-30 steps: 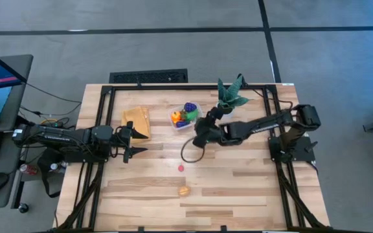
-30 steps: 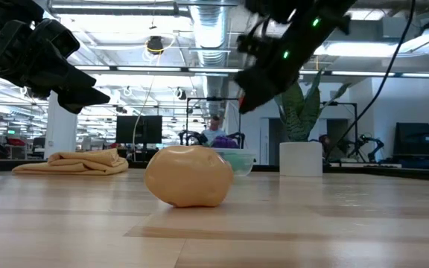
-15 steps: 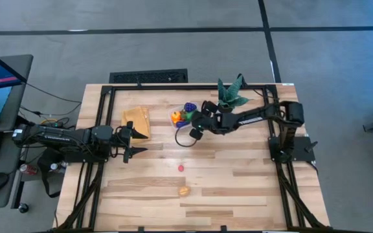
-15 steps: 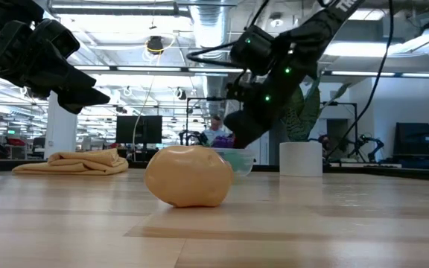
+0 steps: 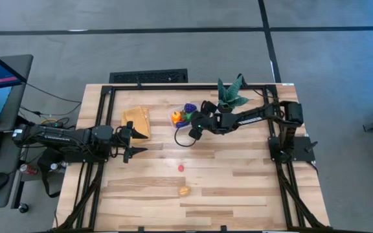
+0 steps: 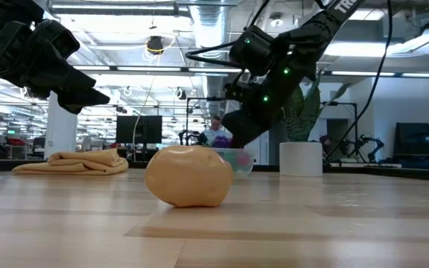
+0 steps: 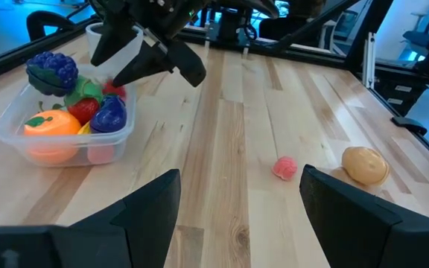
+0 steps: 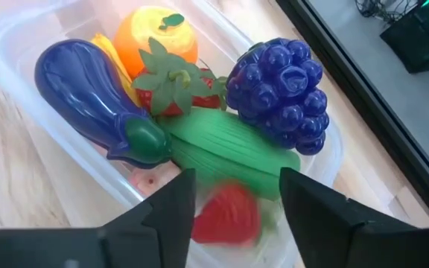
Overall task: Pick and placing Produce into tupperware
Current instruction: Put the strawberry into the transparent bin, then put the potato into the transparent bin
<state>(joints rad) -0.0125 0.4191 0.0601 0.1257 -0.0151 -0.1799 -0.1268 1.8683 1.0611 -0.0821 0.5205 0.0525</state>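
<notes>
Tupperware (image 8: pixel 21 82): one, clear, rounded corners, table's 12 o'clock. Holds one orange (image 8: pixel 155 30), one eggplant (image 8: pixel 88 100), one grape bunch (image 8: pixel 281 93), one green vegetable (image 8: pixel 229 149), two strawberries (image 8: pixel 226 216), one yellow piece.

Loose on table: one pink bit (image 5: pixel 180 167), one tan piece (image 5: pixel 184 191), toward 6 o'clock.

Right gripper (image 8: pixel 233 197): reaches across, angled down over tub, fingers apart, blurred strawberry between them.

Left gripper (image 5: pixel 135 142): at 9 o'clock, level, spread wide, empty.

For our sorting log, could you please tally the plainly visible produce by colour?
Red strawberries: 2
Orange: 1
Purple grapes: 1
Dark eggplant: 1
Green vegetable: 1
Pink piece on the table: 1
Tan piece on the table: 1
Yellow piece in the tub: 1
Total: 9 plainly visible.
</notes>
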